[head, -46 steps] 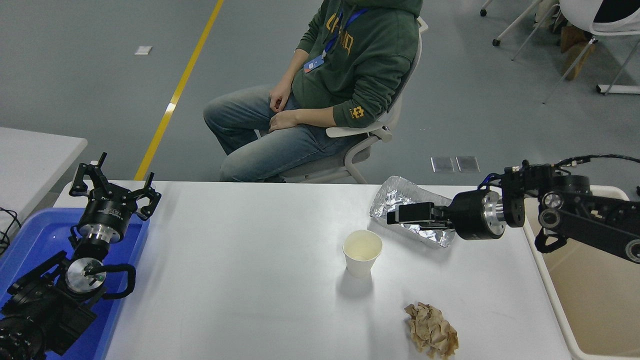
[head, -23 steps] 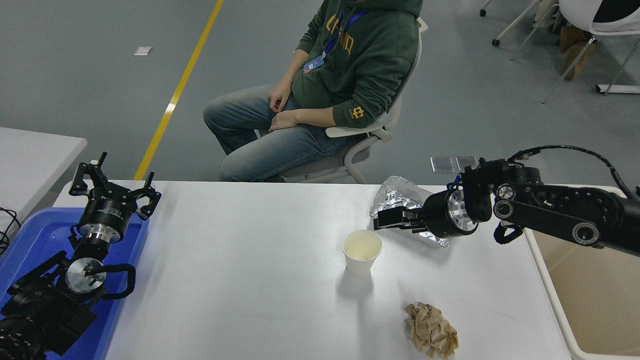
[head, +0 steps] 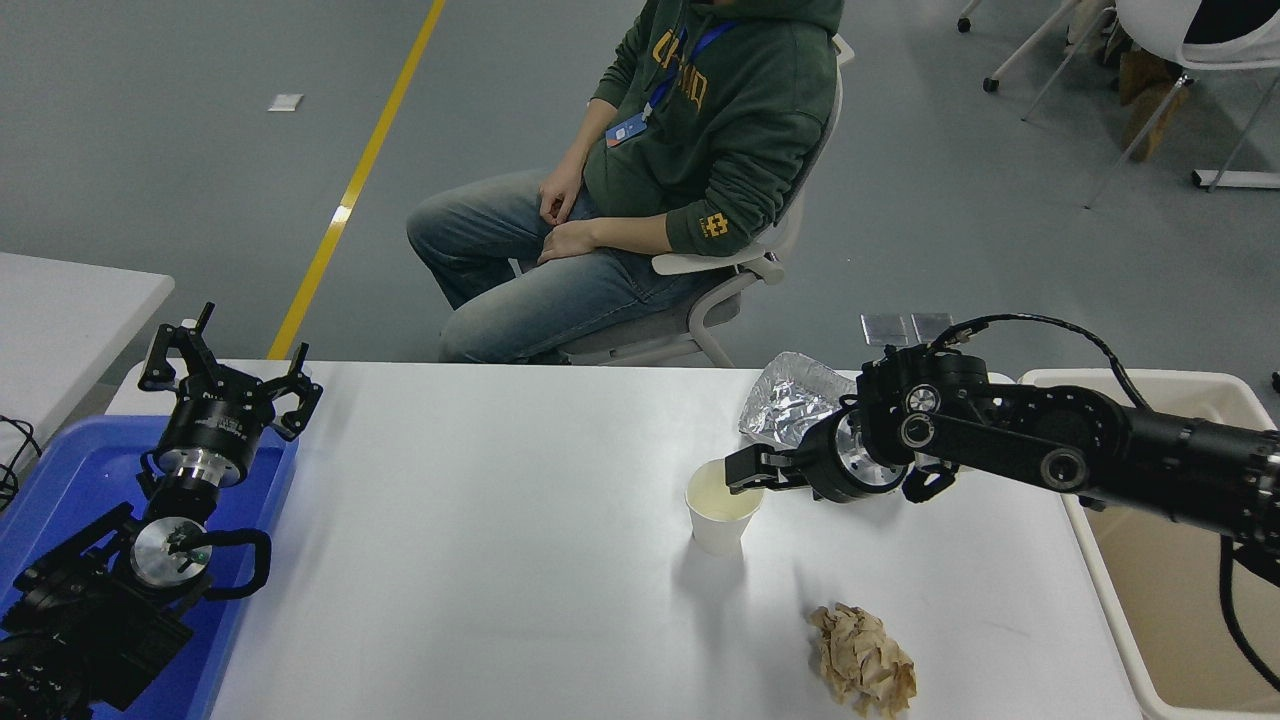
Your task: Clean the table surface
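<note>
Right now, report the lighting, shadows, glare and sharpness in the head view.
Head view: even, diffuse overhead light; soft shadows lie on the table surface just below the paper cup and under the right gripper. The crumpled foil tray shows bright glints; the tabletop is matte, no glare. Focus is sharp throughout, no visible motion blur. The left gripper is parked over the blue tray.

Left arm parked at lower left, left gripper [head: 228, 385] jaws spread, right arm reaching leftward from right edge, right gripper [head: 745, 470] near centre
</note>
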Robot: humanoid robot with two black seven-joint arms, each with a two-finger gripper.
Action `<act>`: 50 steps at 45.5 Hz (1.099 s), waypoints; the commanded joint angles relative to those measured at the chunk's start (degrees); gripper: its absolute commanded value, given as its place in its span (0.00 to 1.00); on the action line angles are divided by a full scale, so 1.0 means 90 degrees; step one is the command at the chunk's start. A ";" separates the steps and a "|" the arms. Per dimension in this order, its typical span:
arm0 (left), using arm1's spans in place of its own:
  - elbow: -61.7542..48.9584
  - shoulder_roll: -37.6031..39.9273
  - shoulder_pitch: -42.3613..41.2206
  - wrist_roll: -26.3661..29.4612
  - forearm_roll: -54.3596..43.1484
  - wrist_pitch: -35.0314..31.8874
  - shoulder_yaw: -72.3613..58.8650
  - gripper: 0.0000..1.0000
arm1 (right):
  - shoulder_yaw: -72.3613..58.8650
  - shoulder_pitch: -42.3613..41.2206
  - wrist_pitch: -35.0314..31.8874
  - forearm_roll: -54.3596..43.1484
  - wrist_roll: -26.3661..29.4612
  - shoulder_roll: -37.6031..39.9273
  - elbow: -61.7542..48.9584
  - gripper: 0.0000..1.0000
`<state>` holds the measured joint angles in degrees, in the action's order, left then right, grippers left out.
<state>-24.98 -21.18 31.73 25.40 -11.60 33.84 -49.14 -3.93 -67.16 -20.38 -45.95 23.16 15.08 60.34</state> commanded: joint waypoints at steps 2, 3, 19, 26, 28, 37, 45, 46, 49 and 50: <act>0.0002 0.0000 0.0000 0.0000 0.0000 0.0000 -0.0009 1.00 | -0.0013 0.0129 0.0008 -0.0012 0.0073 -0.0465 -0.0493 0.99; 0.0002 0.0000 0.0000 0.0000 0.0000 0.0000 0.0001 1.00 | -0.0013 0.0129 0.0008 -0.0012 0.0073 -0.0504 -0.0542 0.99; 0.0002 0.0000 0.0000 0.0000 0.0000 0.0000 0.0001 1.00 | -0.0072 0.0148 0.0028 -0.0344 0.0024 -0.0563 -0.0718 0.79; 0.0002 0.0000 0.0000 0.0000 0.0000 0.0000 0.0001 1.00 | -0.0081 0.0129 0.0077 -0.0480 0.0024 -0.0573 -0.0747 0.71; 0.0002 0.0000 0.0000 0.0000 0.0000 0.0000 0.0001 1.00 | -0.0081 0.0119 0.0086 -0.0607 0.0024 -0.0573 -0.0747 0.65; -0.0007 0.0000 0.0000 0.0000 0.0000 0.0000 0.0001 1.00 | -0.0091 0.0090 0.0086 -0.0812 0.0005 -0.0573 -0.0718 0.53; -0.0007 0.0000 0.0000 0.0000 0.0000 0.0000 0.0001 1.00 | -0.0101 -0.0125 -0.0001 -0.0930 0.0015 -0.0690 -0.0650 0.17; 0.0002 0.0000 0.0000 0.0000 0.0000 0.0000 0.0001 1.00 | -0.0101 -0.0125 -0.0011 -0.0939 0.0015 -0.0690 -0.0650 0.15; 0.0002 0.0000 0.0000 0.0000 0.0000 0.0000 0.0001 1.00 | -0.0101 -0.0125 -0.0021 -0.0959 0.0015 -0.0699 -0.0650 0.12; 0.0002 0.0000 0.0000 0.0000 0.0000 0.0000 0.0001 1.00 | -0.0101 -0.0125 -0.0021 -0.0949 0.0015 -0.0699 -0.0650 0.12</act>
<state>-25.01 -21.18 31.73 25.40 -11.60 33.84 -49.14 -4.73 -67.39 -20.18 -53.43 23.31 9.40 54.25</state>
